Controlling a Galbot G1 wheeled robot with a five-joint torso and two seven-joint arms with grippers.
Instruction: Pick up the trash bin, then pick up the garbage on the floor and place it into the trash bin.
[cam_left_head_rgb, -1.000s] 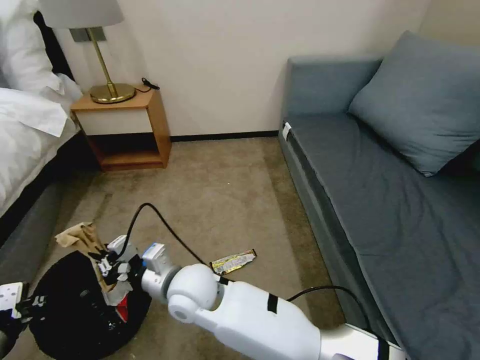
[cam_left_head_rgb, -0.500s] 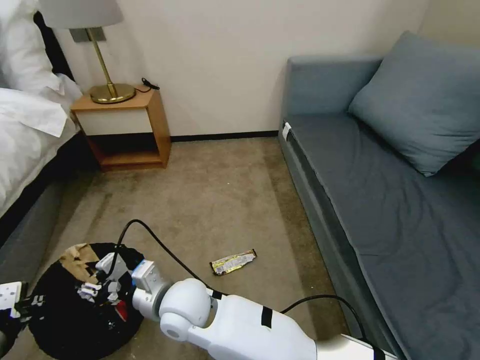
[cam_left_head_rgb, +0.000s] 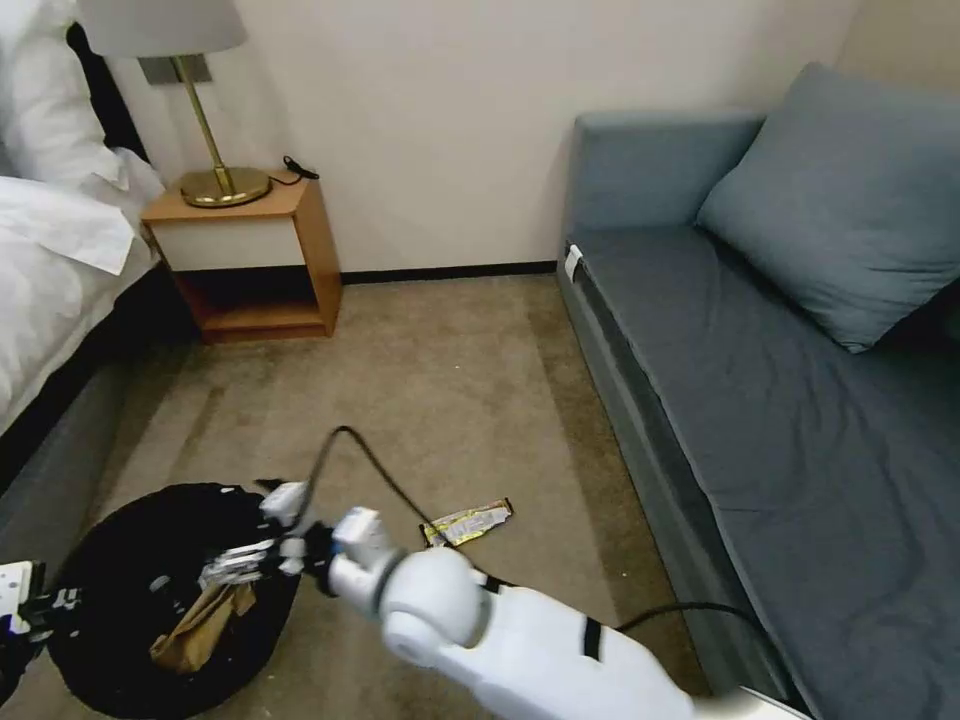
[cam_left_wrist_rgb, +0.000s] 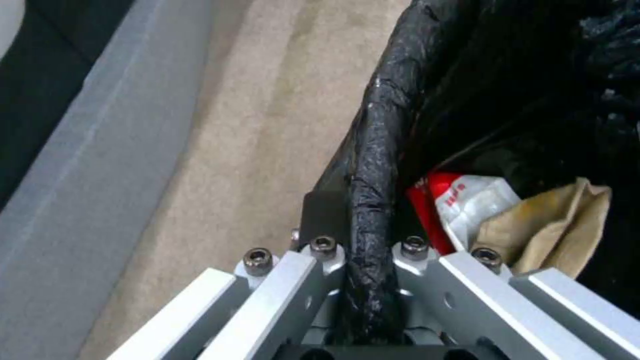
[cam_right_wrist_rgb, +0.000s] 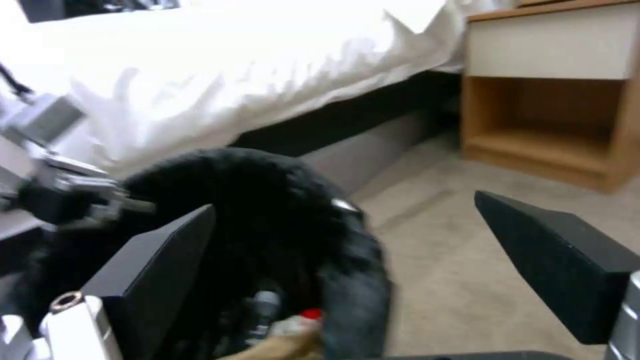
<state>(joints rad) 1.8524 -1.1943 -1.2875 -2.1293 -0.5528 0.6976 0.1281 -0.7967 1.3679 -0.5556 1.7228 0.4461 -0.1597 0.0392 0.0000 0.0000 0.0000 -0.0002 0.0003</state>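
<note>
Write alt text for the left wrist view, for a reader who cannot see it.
The left gripper clamps the black-bagged rim of the trash bin. Inside lie a red-and-white packet and a tan-brown wrapper; beige carpet lies outside.

The trash bin (cam_left_head_rgb: 120, 520) has a shiny black bag. Inside lie a tan-brown wrapper (cam_left_head_rgb: 195, 625) and a red-and-white packet (cam_left_wrist_rgb: 460, 202). On the beige carpet (cam_left_head_rgb: 440, 400) lies a silvery-yellow wrapper (cam_left_head_rgb: 467, 523). The right gripper (cam_right_wrist_rgb: 347, 270) has black fingers (cam_right_wrist_rgb: 560, 260); the left gripper (cam_left_wrist_rgb: 367, 260) is silver. The sofa (cam_left_head_rgb: 780, 400) is grey-blue.
</note>
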